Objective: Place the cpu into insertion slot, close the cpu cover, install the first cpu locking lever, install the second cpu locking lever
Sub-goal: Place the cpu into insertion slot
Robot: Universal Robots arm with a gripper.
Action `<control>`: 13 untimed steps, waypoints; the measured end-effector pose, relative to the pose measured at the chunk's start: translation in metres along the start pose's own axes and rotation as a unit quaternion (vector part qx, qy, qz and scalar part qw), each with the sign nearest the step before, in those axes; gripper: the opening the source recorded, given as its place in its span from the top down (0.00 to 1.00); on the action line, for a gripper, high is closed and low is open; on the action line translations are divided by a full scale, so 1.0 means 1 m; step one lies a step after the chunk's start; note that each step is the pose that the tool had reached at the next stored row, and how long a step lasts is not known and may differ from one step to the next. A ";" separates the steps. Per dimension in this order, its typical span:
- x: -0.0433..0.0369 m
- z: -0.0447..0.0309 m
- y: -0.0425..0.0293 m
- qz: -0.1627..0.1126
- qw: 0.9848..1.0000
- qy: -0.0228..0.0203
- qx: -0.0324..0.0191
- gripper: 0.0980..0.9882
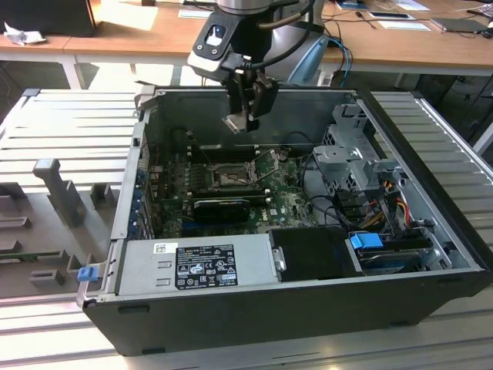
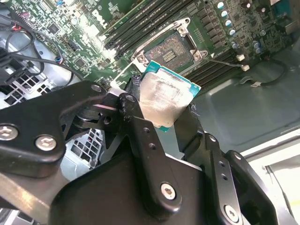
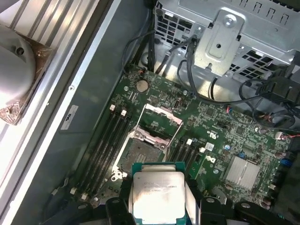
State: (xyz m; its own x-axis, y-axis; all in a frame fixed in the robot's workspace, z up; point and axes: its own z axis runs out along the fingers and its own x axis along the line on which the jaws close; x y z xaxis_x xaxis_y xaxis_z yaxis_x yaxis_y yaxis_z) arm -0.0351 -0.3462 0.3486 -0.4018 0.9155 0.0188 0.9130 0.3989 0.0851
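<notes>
Hovering over the open computer case (image 1: 308, 308), which lies on its side so that the motherboard (image 1: 286, 202) faces upward and can be reached from above, I carry the component high in the case opening, well apart from the board. The gripper (image 1: 243, 122) points down into the case. In both wrist views its jaws stand narrowed onto two opposite edges of the cpu (image 3: 159, 194). The fingers (image 2: 140, 136) bear on the edges and not on the faces, which I judge keeps the contact side untouched and leaves it free to meet the socket. On the board, the cpu cover (image 3: 164, 114) is swung up and back on its hinge, because the chip has to go in beneath it. This leaves the insertion slot (image 3: 136, 159) exposed and empty. The cpu hangs above the slot and to one side of it, not touching it. The chip's dull metal top faces the wrist cameras and away from the board, so the contact side must face the board. Being nearly square, the chip is only slightly longer than it is wide. Its flat face appears roughly parallel to the board in the first wrist view and somewhat tilted in the exterior view, so I cannot tell the exact tilt. Its green-bordered edges look slightly rotated against the slot rim. The cpu is not yet seated, and the cover is not yet closed.
</notes>
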 end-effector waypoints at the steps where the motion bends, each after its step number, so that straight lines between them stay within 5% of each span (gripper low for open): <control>1: 0.0000 0.0000 0.0000 0.004 1.000 0.000 0.000 0.51; 13: -0.0001 0.0049 -0.0005 0.026 1.000 -0.003 0.000 0.51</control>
State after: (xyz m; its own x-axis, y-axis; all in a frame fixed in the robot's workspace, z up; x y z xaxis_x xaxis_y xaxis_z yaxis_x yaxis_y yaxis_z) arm -0.0352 -0.3462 0.3437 -0.3542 0.9350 0.0179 0.9324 0.3516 0.0842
